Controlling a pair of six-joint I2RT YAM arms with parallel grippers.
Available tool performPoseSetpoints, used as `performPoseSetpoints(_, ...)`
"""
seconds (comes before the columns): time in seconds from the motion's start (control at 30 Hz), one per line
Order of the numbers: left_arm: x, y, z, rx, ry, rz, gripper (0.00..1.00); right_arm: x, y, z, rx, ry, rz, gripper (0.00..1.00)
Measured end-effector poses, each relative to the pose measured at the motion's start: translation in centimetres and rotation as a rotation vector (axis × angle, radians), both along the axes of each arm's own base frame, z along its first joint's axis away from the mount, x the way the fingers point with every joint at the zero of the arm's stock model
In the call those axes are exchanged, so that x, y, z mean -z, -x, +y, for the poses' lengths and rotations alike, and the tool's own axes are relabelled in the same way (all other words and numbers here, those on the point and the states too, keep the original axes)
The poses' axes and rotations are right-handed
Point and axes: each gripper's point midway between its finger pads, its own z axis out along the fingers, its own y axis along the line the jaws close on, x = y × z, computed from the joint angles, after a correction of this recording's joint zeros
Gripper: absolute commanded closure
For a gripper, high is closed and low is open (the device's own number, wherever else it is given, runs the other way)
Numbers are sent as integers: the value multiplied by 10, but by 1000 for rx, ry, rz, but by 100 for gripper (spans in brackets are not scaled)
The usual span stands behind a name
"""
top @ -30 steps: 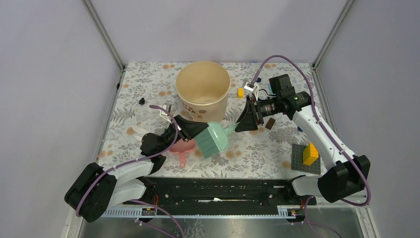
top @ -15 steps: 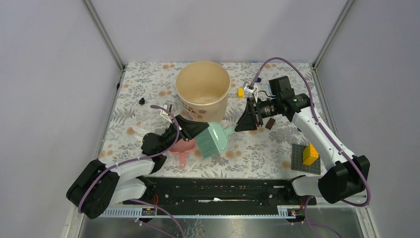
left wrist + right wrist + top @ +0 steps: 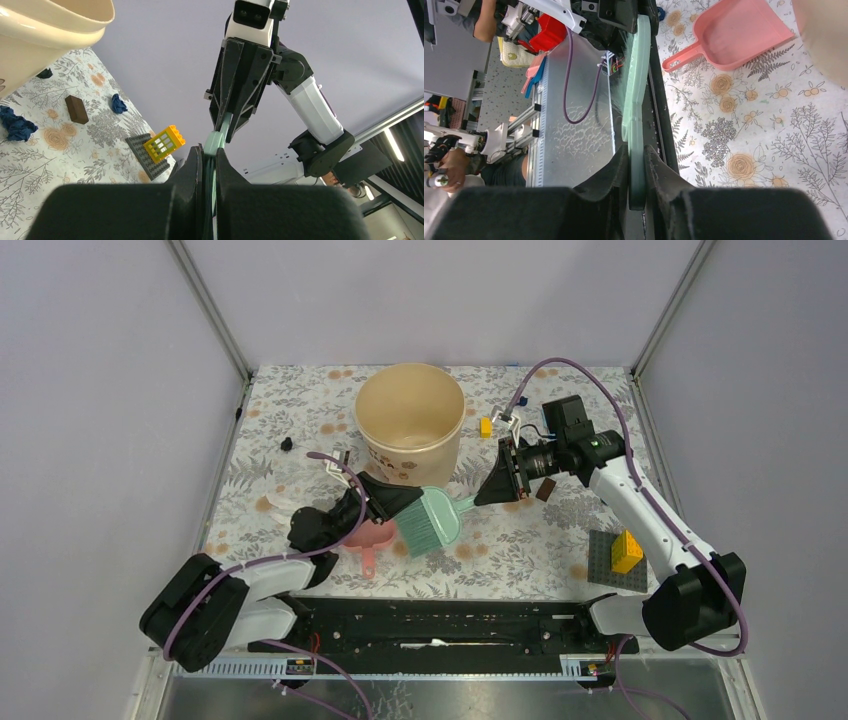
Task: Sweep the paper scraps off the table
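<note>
Green brush [image 3: 432, 520] looked light, stiff plastic. Left gripper [image 3: 392, 502] was clamped at its head, right gripper [image 3: 486, 492] pinched its handle, the best hold. Paper scraps [image 3: 17, 126] were crumpled and featherlight, apt to scatter.

Left gripper [image 3: 390, 502] clamped on mint brush [image 3: 430, 522], bristle end. Right gripper [image 3: 484, 498] at the handle tip, grip unclear. Pink dustpan [image 3: 368, 537] just under left gripper. Beige bucket [image 3: 410, 420] beyond both. Brown block [image 3: 545, 490] just beside right gripper. Black paper scrap [image 3: 287, 444] well left, on table [image 3: 300, 400].
</note>
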Motion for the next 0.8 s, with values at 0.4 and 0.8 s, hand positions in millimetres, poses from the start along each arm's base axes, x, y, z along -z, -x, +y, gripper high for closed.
performPoseSetpoints(0.4,19,-12,-1,-79,-212,26,39,24,-19,-10,114,111,-33,100)
performPoseSetpoints(0.8,98,-29,56,-454,-801,408,40,68,-52,-56,334,391,-209,100)
